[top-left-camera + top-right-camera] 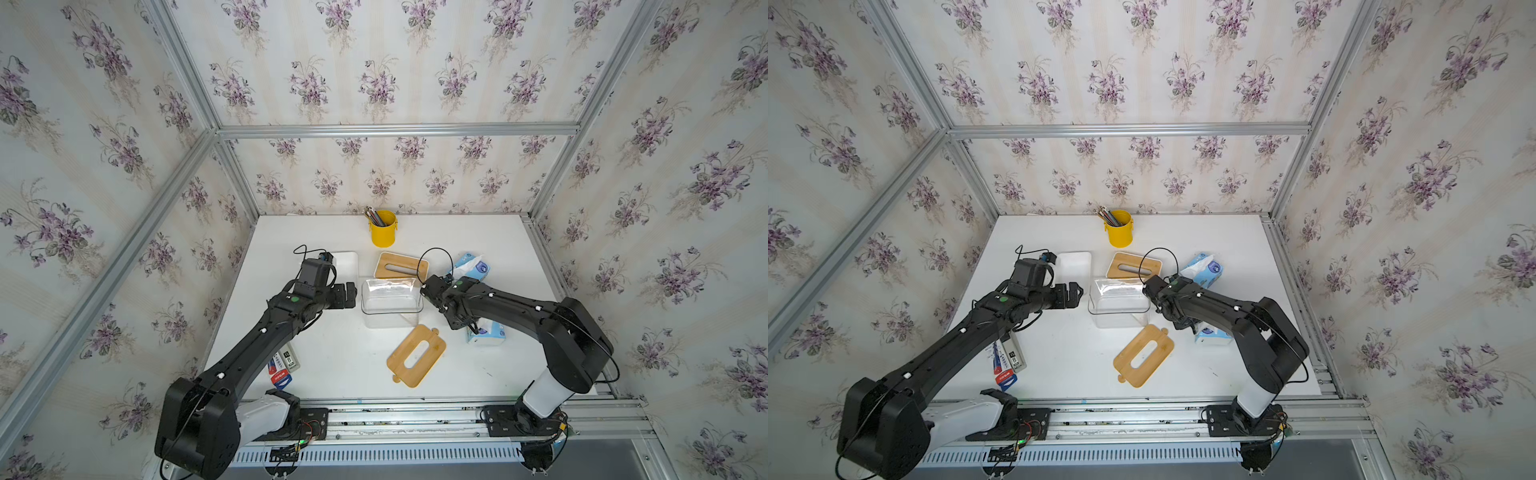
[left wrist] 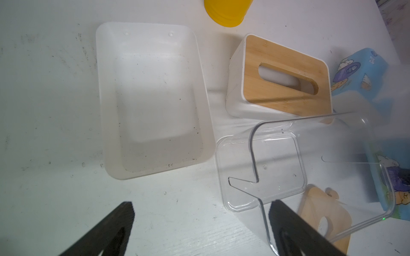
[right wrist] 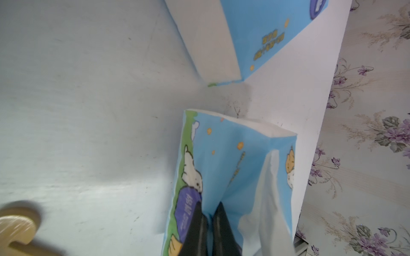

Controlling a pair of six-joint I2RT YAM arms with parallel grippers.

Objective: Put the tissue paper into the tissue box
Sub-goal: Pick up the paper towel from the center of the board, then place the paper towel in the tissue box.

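The tissue paper is a blue cartoon-printed pack [image 3: 233, 168] with a white sheet sticking out, at the middle right of the table [image 1: 471, 266] [image 1: 1204, 268]. My right gripper [image 3: 209, 218] is shut, pinching a fold of the pack's wrapper; in both top views it [image 1: 451, 279] [image 1: 1177, 279] is mostly hidden by its wrist. A clear, lidless tissue box [image 1: 365, 307] [image 1: 1094, 307] [image 2: 255, 155] stands at mid-table, left of that pack. My left gripper [image 2: 203, 212] [image 1: 351, 295] [image 1: 1075, 293] is open and empty at the box's left end, one finger [image 2: 286, 221] beside its wall.
A second blue tissue pack [image 1: 486, 336] [image 3: 233, 33] lies behind my right forearm. A loose bamboo lid [image 1: 415, 355] lies in front of the clear box. A white box with a bamboo lid [image 1: 401, 266] [image 2: 277, 77], an open white box [image 2: 150, 99] and a yellow pencil cup [image 1: 382, 230] stand behind.
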